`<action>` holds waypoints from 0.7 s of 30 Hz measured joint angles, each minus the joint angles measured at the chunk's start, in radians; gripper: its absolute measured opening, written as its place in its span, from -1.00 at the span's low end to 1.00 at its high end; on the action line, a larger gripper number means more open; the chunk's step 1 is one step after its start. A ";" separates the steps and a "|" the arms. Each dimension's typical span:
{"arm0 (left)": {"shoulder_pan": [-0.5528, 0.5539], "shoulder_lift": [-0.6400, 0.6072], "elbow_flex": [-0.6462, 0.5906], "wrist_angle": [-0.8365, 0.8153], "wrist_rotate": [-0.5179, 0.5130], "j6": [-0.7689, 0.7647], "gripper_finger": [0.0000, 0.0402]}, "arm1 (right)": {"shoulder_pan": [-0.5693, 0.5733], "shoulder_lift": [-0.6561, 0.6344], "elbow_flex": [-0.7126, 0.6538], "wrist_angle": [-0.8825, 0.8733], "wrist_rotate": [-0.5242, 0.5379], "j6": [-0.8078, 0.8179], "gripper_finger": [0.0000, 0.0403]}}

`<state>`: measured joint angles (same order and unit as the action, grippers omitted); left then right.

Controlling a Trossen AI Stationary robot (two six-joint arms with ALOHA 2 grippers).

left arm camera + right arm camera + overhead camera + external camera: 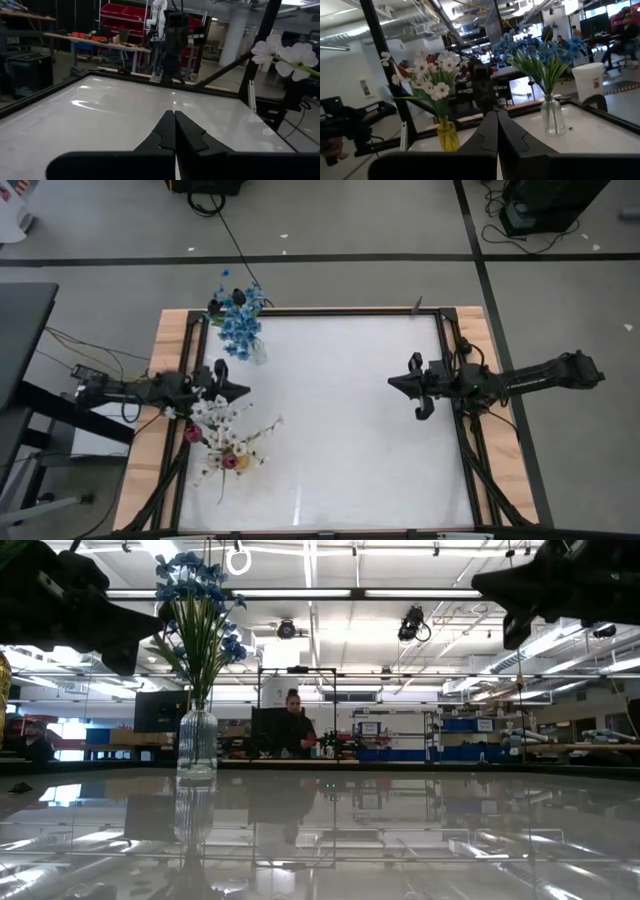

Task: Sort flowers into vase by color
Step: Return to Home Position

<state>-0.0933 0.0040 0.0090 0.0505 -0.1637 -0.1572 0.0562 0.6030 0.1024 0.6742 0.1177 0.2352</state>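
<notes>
Blue flowers [240, 320] stand upright in a clear glass vase [197, 745] at the table's far left; they also show in the right wrist view [540, 50]. White flowers [215, 415] with pink-magenta buds [192, 433] stand in a yellow vase [447, 136] at the near left. My left gripper [243, 390] hangs shut above the table's left edge, between the two bunches. My right gripper [393, 383] hangs shut above the table's right part, pointing toward the left. Neither holds anything.
The white tabletop [340, 440] lies bare between the two grippers. A black frame [455, 420] and wooden strips border it. Beyond the far edge a person [295, 725] sits at a desk. A white tub [590, 80] stands off the table.
</notes>
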 joint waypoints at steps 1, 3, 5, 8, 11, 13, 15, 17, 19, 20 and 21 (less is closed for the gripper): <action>0.020 0.000 0.000 -0.001 0.021 -0.009 -1.00 | 0.001 -0.003 -0.022 0.025 0.001 0.002 -0.98; 0.060 0.001 0.000 -0.002 0.071 -0.013 -1.00 | 0.001 -0.003 -0.075 0.100 0.017 0.009 -0.98; 0.097 0.001 0.000 -0.002 0.113 -0.012 -1.00 | 0.001 -0.001 -0.095 0.153 0.050 0.008 -0.98; 0.142 0.001 0.000 -0.002 0.155 -0.012 -1.00 | -0.006 -0.009 -0.091 0.141 0.046 -0.002 -0.98; 0.180 0.001 0.000 -0.003 0.190 -0.014 -1.00 | -0.032 -0.041 -0.097 0.124 0.007 -0.008 -0.98; 0.207 0.001 0.000 -0.004 0.220 -0.016 -1.00 | -0.054 -0.088 -0.097 0.082 -0.015 -0.018 -0.98; 0.236 0.001 0.000 -0.004 0.257 -0.025 -1.00 | -0.081 -0.148 -0.097 0.002 -0.032 -0.017 -0.98; 0.265 0.001 0.000 -0.004 0.298 -0.034 -1.00 | -0.109 -0.220 -0.097 -0.101 -0.059 0.001 -0.98; 0.292 0.001 -0.001 -0.004 0.339 -0.037 -1.00 | -0.130 -0.296 -0.097 -0.191 -0.084 0.015 -0.98; 0.305 0.001 -0.001 -0.004 0.357 -0.039 -1.00 | -0.137 -0.335 -0.097 -0.234 -0.091 0.016 -0.98; 0.318 0.001 0.000 -0.002 0.374 -0.039 -1.00 | -0.144 -0.372 -0.097 -0.271 -0.092 0.016 -0.98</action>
<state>0.2251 0.0051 0.0086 0.0481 0.2102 -0.1960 -0.0876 0.2311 0.0059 0.4033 0.0254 0.2516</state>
